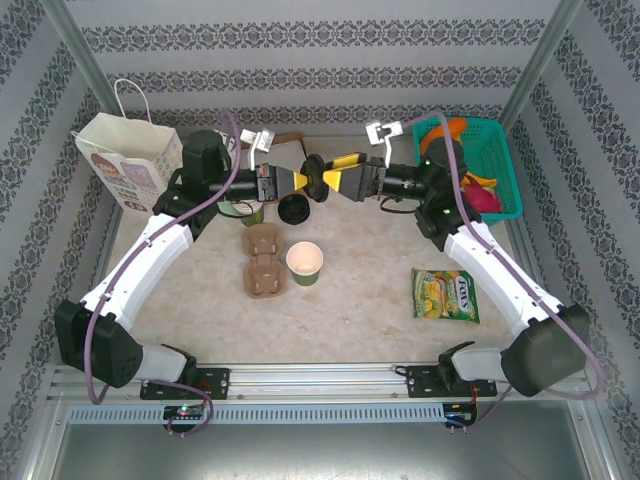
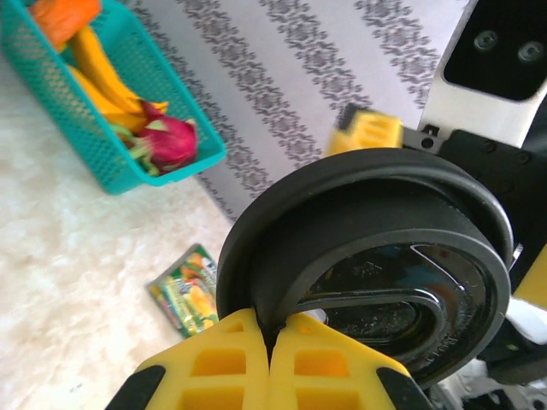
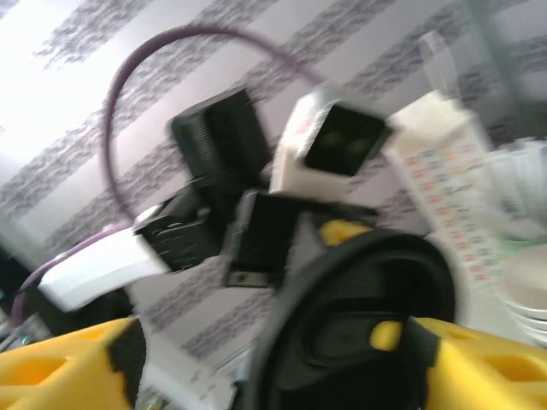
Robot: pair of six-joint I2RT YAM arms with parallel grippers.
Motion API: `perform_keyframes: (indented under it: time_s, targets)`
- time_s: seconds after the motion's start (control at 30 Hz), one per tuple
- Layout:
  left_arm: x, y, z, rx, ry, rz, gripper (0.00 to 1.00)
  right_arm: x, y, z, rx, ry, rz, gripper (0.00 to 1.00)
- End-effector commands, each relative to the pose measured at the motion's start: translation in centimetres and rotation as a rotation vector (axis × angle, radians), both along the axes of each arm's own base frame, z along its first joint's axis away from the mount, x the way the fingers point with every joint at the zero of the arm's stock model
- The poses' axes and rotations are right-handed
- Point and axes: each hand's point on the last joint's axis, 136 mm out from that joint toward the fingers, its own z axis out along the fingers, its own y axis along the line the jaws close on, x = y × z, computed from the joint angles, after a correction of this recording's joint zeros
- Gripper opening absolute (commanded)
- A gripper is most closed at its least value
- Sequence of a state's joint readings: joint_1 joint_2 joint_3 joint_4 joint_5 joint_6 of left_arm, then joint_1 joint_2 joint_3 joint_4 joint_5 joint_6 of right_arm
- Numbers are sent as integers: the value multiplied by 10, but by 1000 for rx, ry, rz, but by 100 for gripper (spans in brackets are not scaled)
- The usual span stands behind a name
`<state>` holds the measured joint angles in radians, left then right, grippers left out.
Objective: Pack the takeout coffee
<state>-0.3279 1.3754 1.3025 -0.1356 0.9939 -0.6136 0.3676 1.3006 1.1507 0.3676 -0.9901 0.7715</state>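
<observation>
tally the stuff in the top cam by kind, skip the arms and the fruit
paper bag: 1
cup carrier: 1
cups: 2 (olive cup, pale green cup half hidden)
black lids: 2
snack packet: 1
teal basket: 1
total: 8

Black lid (image 2: 376, 256), teal basket (image 2: 111, 128), yellow end effector fingers (image 2: 214, 367), grey damask-striped walls (image 1: 300, 40)

We see smooth black plastic, glossy at its centre, in the lid for the takeout coffee (image 2: 376, 222), the left hand (image 2: 269, 342) in matt yellow plastic, a teal plastic mesh basket (image 2: 111, 158), a shiny foil packet (image 2: 186, 290), a matt brown pulp tray (image 1: 265, 262), and a pale, finely mottled matt surface (image 2: 77, 273)
</observation>
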Motion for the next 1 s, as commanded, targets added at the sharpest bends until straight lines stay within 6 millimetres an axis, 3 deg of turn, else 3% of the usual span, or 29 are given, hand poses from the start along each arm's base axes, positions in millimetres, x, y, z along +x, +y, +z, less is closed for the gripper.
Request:
perform_keyframes:
  time_s: [0.0, 0.17, 0.33, 0.43, 0.6, 0.77, 0.97]
  targets:
    - [3, 10, -20, 136, 14, 79, 0, 39, -32, -26, -21, 82, -266, 98]
    - [12, 27, -50, 273, 72, 188, 0, 60, -61, -82, -176, 218, -491, 98]
    - [11, 45, -90, 420, 184, 258, 0, 57, -68, -121, -420, 215, -623, 98]
    - [4, 49, -106, 480, 246, 256, 0, 53, -71, -134, -486, 240, -684, 98]
    - [-11, 55, -123, 589, 344, 257, 0, 38, -86, -166, -562, 512, -771, 98]
    - [-33, 61, -139, 681, 436, 249, 0, 23, -93, -182, -622, 537, -798, 98]
    - [-61, 54, -147, 828, 529, 201, 0, 14, -76, -198, -538, 579, -751, 98]
